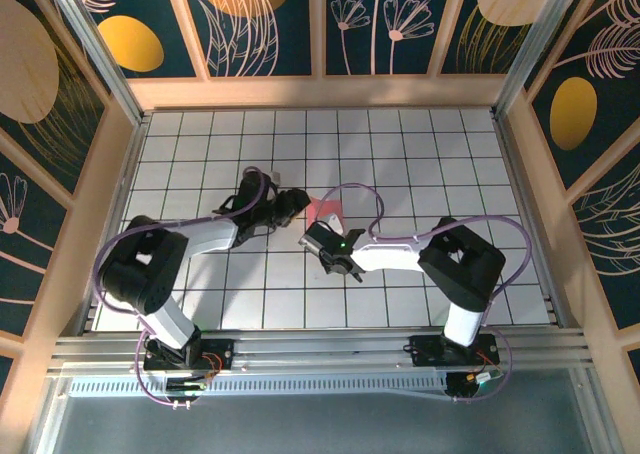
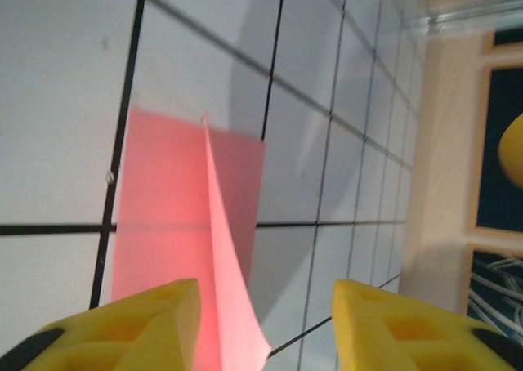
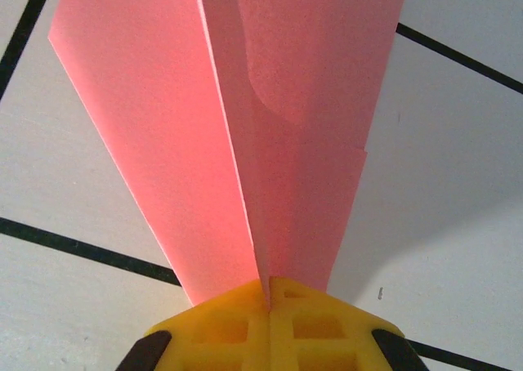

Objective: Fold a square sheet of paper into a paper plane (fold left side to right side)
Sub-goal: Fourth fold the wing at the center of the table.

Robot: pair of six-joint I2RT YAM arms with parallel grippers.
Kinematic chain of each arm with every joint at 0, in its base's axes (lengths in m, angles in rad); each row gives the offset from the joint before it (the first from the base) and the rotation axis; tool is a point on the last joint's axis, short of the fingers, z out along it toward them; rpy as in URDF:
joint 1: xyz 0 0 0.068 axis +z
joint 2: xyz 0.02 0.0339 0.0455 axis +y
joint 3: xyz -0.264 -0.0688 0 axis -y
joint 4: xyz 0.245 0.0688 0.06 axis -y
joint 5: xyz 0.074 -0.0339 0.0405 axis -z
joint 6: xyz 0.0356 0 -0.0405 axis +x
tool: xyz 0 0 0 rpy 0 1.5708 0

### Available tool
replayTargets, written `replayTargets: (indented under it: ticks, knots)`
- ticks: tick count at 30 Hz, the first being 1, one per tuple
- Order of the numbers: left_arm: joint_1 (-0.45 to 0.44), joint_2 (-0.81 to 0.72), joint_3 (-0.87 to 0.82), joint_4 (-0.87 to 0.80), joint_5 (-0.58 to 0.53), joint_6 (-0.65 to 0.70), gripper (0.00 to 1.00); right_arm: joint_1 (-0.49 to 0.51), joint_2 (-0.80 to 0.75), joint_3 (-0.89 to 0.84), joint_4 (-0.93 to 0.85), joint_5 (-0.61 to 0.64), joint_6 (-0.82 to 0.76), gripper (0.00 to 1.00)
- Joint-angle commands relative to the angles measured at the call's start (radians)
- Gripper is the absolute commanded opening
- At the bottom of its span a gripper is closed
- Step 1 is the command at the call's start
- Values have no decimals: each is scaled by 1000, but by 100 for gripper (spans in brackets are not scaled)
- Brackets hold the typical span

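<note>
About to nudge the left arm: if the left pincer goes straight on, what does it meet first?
Probably the raised flap of the folded pink paper, which stands inside the open left pincer; the tiled table lies beyond. Depth is unclear.

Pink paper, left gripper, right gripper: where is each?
paper (image 3: 310, 77), right wrist view, flap beside the crease.
left gripper (image 2: 265, 322), left wrist view, between its yellow fingertips.
right gripper (image 3: 270, 293), right wrist view, where its fingertips meet.
</note>
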Motion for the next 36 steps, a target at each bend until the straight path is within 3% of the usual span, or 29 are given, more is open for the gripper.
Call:
replayTargets:
  ticks: [1,9,16,25,36]
  knots:
    - [51,-82,-29,-84,-23,66,50,-36,-59,-50,51,-124,-31,0]
    - [64,-126,-55,-135,35,154,52,-183,-131,-149,161,-529,-107,0]
    - [26,-67,-76,-89,113,150,48,-309,-132,-210,195,-753,-128,0]
    - [-94,66,-6,-50,125,110,47,-371,-123,-254,232,-834,-130,0]
    - [-118,199,107,-87,130,116,47,-377,-108,-253,237,-833,-139,0]
